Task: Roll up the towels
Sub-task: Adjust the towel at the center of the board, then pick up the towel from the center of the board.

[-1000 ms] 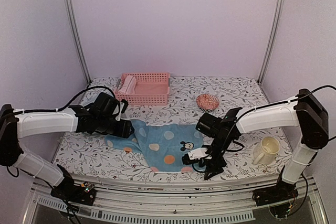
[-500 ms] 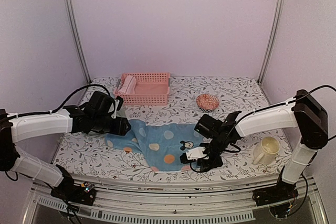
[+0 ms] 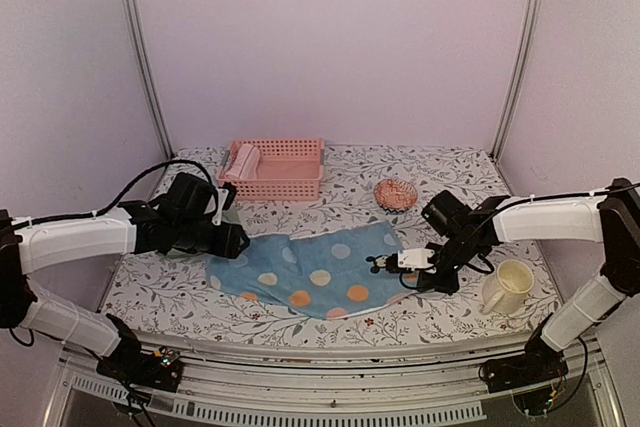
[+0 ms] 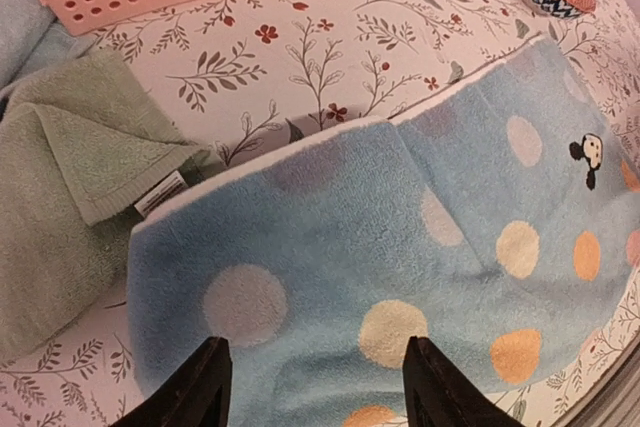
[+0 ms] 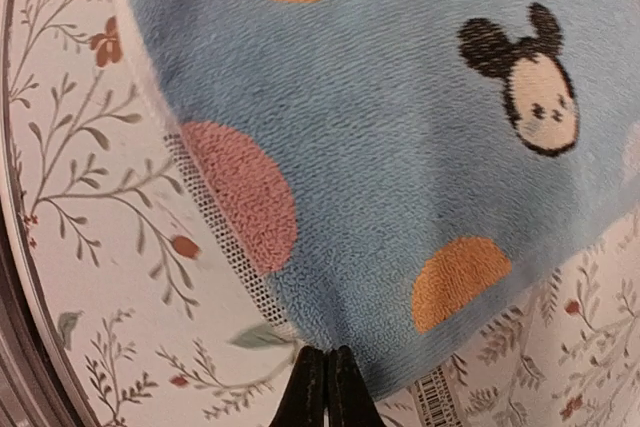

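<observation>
Top view: a spotted blue towel point(image 3: 310, 272) lies spread nearly flat at the middle of the flowered table point(image 3: 450, 172). The right gripper point(image 3: 397, 265) sits at its right corner and the left gripper point(image 3: 238, 242) hovers over its far left corner. Behind, a pink basket point(image 3: 285, 175) holds 1 rolled pink towel point(image 3: 243, 160).

Left wrist view: the left gripper point(image 4: 320, 392) has its 2 fingers spread apart above the towel's left edge, gripping nothing. Only this view clearly shows a green towel point(image 4: 60, 197) and a light blue towel point(image 4: 18, 35) — the arm hides much of them from above.

Right wrist view: the right gripper point(image 5: 325, 375) has its fingers pressed together, pinching the hem. No other view shows that grip.

The roll will likely go best if the left gripper takes the matching corner — both ends taut and level.
</observation>
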Controlling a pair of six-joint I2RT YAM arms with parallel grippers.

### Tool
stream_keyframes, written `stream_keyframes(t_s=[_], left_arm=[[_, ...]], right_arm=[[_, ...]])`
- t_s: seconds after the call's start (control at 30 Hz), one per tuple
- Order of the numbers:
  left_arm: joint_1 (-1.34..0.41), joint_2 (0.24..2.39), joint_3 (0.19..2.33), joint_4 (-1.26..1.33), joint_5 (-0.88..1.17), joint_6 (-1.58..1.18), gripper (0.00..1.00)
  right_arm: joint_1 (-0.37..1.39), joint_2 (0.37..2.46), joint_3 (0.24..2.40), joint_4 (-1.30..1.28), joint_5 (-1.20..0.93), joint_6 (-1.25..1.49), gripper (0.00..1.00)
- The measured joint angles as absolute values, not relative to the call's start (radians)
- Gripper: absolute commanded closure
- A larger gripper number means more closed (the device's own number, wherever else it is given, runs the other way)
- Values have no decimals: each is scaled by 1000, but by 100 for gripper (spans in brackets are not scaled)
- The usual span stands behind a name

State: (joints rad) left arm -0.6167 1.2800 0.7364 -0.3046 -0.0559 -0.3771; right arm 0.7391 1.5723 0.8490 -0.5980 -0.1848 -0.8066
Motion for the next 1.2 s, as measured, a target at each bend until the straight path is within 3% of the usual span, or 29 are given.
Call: stream_keyframes(t_s=[0.13, 0.3, 0.67, 1.2], left_arm=[[-617, 1266, 736, -304, -33, -351, 47], [-617, 1267, 736, -295, 70, -309, 63], [-874, 1298, 752, -290, 220, -211, 56], [-1026, 1577, 870, -426, 70, -213, 62]], right_arm=[[562, 1464, 852, -642, -185, -823, 98], [478, 1407, 857, -672, -201, -832, 98], [420, 1476, 875, -611, -230, -736, 97], [391, 1494, 883, -524, -257, -620, 98]])
